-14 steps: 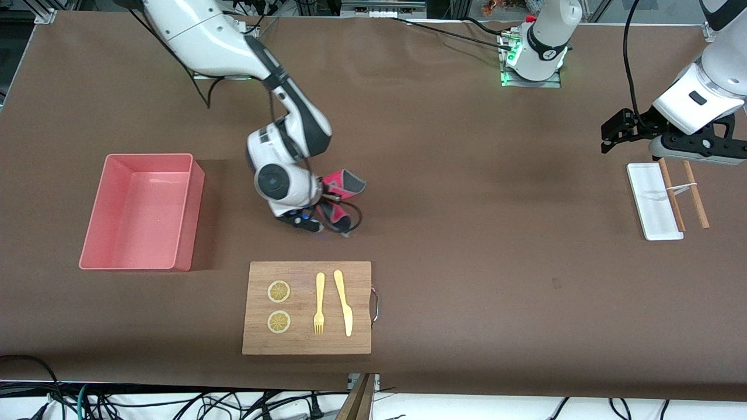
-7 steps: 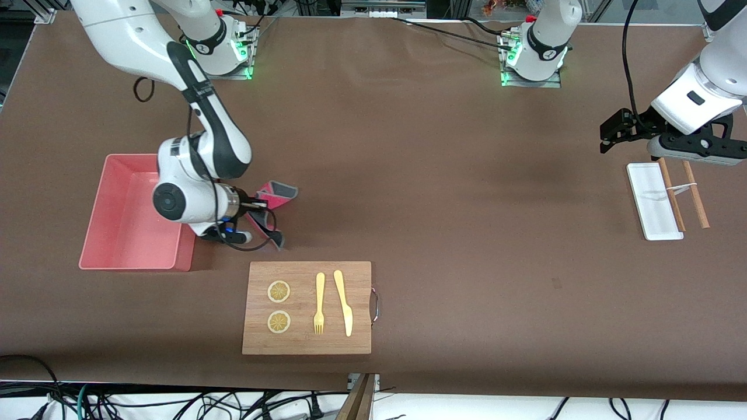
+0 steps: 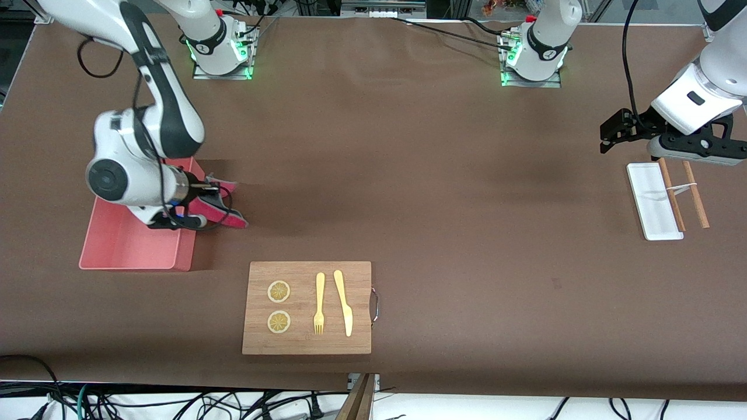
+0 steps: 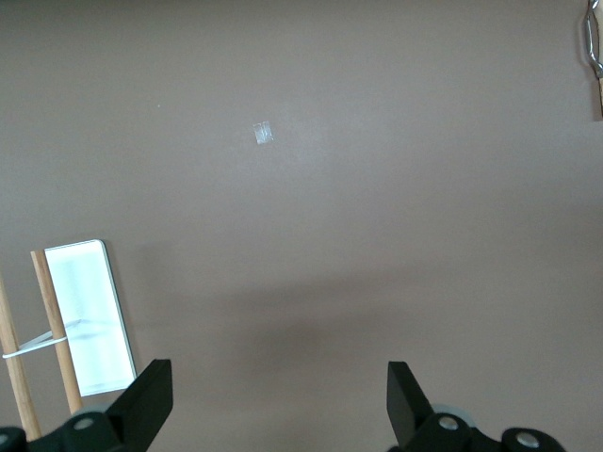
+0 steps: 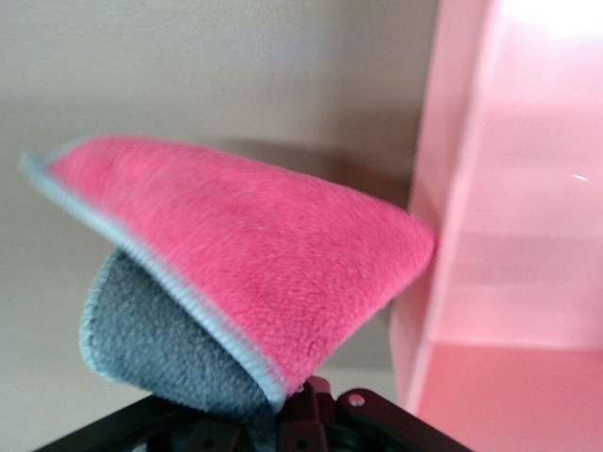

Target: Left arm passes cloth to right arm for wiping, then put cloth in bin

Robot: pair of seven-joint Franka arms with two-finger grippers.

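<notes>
Fleecy pink cloth [image 3: 220, 205], grey-backed, folded.

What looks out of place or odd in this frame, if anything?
Nothing stands out. The right gripper holds the cloth beside the bin; the left gripper waits open near the white tray.

My right arm's white wrist covers part of the salmon-pink rectangular plastic bin [image 3: 131, 248], hiding one of its far corners. My right gripper [image 5: 306, 414] sits at the edge of its wrist view, fingertips buried under the crimson-pink, grey-backed cloth [image 5: 254, 254]. In the left wrist view, my left gripper [image 4: 273, 400] is cut off by the frame, as are the wooden sticks [image 4: 55, 339].
</notes>
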